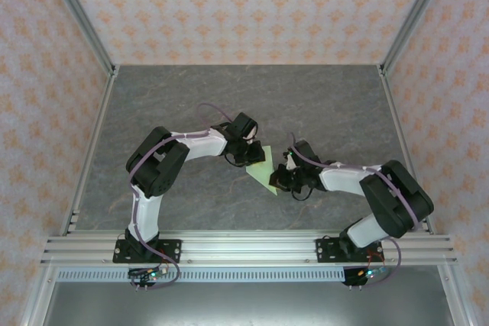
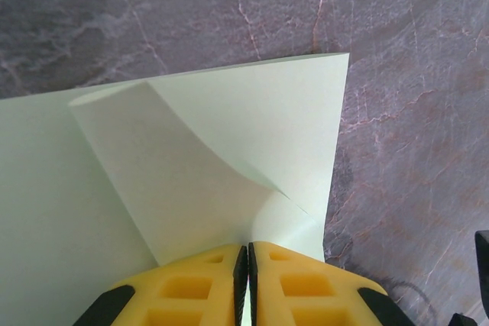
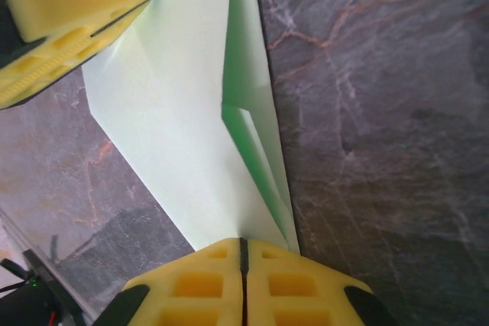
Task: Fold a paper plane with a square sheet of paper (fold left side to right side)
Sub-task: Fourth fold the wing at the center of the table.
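Yellow left gripper (image 2: 247, 256) and right gripper (image 3: 244, 248) each pinch the thin, creased pale-green paper (image 2: 260, 112).

Pale green sheet of paper (image 1: 262, 167) — partly folded into a pointed wedge, top layer curled — on the grey table (image 1: 191, 97).

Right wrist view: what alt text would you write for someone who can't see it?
A partly folded, pale green sheet of paper is pinched at its near tip between the closed yellow fingers of the right gripper, at the bottom of the frame. The left gripper, also yellow, meets the paper at top left, all over a dark marbled table.
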### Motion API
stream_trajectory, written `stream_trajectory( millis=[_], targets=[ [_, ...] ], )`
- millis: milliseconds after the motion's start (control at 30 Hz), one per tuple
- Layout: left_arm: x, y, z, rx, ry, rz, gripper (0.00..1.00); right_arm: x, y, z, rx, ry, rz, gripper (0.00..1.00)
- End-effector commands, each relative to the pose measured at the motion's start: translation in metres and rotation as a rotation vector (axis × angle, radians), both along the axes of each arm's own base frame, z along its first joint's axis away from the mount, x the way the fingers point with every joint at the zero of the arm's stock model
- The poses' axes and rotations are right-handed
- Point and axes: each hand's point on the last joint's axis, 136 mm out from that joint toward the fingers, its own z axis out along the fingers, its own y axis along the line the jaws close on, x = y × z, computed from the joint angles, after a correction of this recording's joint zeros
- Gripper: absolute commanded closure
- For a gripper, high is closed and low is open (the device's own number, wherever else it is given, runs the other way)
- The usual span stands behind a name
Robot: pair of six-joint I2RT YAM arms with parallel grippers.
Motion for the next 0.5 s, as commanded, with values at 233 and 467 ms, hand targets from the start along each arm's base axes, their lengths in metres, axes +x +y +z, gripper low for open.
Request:
stream_trajectory(
  millis=[233,467],
  targets=[
    [-0.01,-0.011,0.049,-0.087,-0.126,-0.062,0.86,-0.046,-0.051,-0.052,-0.16,0.191,-0.082,1.0],
    [-0.036,-0.034,0.058,-0.152,-0.132,-0.139,0.92,-0.043,-0.05,-0.051,-0.158,0.182,-0.078,1.0]
  ],
)
